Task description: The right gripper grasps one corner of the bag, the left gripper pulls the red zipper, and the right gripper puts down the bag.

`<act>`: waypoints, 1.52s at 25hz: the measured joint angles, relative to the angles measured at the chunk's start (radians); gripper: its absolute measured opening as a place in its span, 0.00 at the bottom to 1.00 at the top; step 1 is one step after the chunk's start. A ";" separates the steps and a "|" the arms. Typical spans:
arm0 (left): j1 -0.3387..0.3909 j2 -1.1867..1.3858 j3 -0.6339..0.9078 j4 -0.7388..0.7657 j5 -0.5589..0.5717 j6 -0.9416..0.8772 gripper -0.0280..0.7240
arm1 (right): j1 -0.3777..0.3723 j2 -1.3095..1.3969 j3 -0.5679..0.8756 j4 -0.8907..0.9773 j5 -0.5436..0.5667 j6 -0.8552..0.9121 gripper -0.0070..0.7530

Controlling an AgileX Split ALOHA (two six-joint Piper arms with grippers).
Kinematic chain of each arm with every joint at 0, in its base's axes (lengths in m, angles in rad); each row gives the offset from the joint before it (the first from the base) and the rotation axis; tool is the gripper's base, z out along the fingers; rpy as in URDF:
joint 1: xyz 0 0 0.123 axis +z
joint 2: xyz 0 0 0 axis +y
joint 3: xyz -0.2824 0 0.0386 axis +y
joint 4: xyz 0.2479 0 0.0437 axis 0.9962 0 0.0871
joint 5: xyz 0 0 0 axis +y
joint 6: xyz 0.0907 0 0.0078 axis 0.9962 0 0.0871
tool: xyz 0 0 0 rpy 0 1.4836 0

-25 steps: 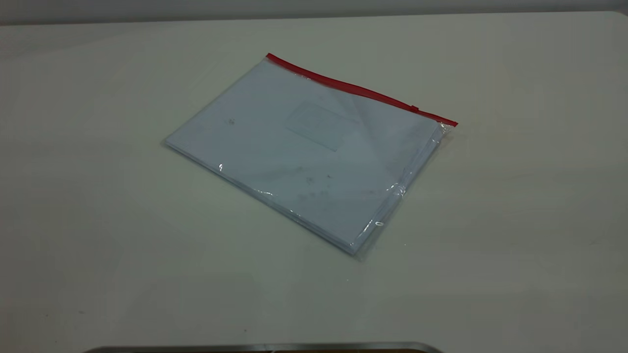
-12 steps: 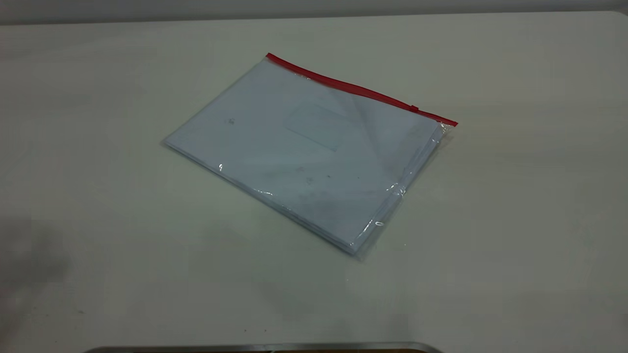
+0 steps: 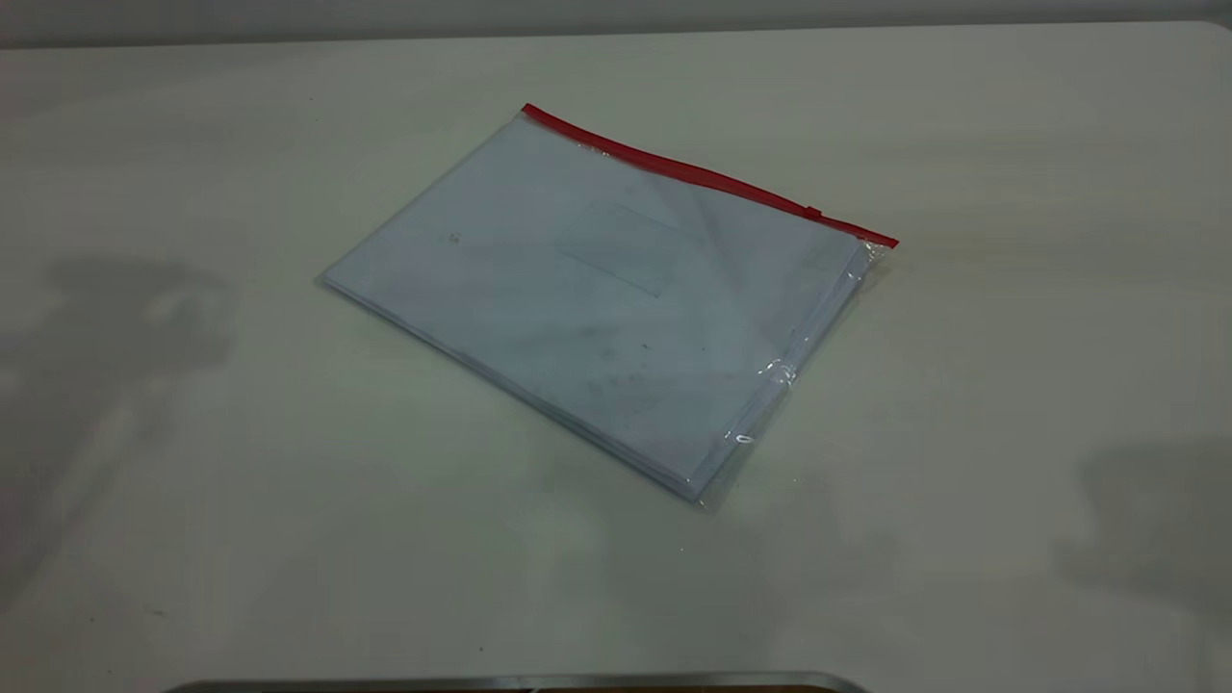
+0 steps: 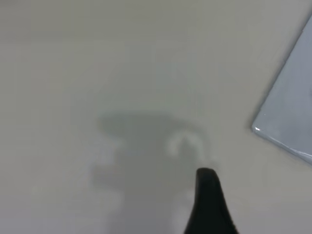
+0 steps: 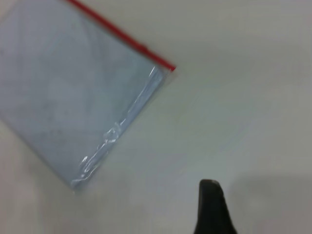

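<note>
The bag [image 3: 606, 289], a clear bluish pouch with papers inside, lies flat at the middle of the table. The red zipper [image 3: 703, 176] runs along its far edge, with the small slider tab [image 3: 813, 213] near the right end. Neither gripper shows in the exterior view; only their shadows fall on the table at left and right. My left gripper [image 4: 207, 195] shows as one black tip above bare table, apart from a bag corner [image 4: 292, 117]. My right gripper [image 5: 210, 200] shows as one black tip, apart from the bag [image 5: 73, 87] and its zipper's end [image 5: 168, 66].
The pale table [image 3: 1011, 337] has bare surface all around the bag. A dark metal edge [image 3: 520, 681] runs along the near side. The table's far edge meets a grey wall [image 3: 616, 14].
Arm shadows have spread onto the table at the left and right. The bag has not moved.
</note>
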 joint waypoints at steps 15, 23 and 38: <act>-0.129 0.352 -0.340 -0.085 0.232 0.169 0.82 | 0.000 0.659 -0.192 0.756 0.040 -0.876 0.72; -0.132 0.369 -0.345 -0.173 0.313 0.198 0.82 | 0.000 0.938 -0.364 0.850 0.086 -1.016 0.72; -0.132 0.373 -0.345 -0.174 0.314 0.198 0.82 | 0.000 1.222 -0.581 0.897 0.157 -1.056 0.79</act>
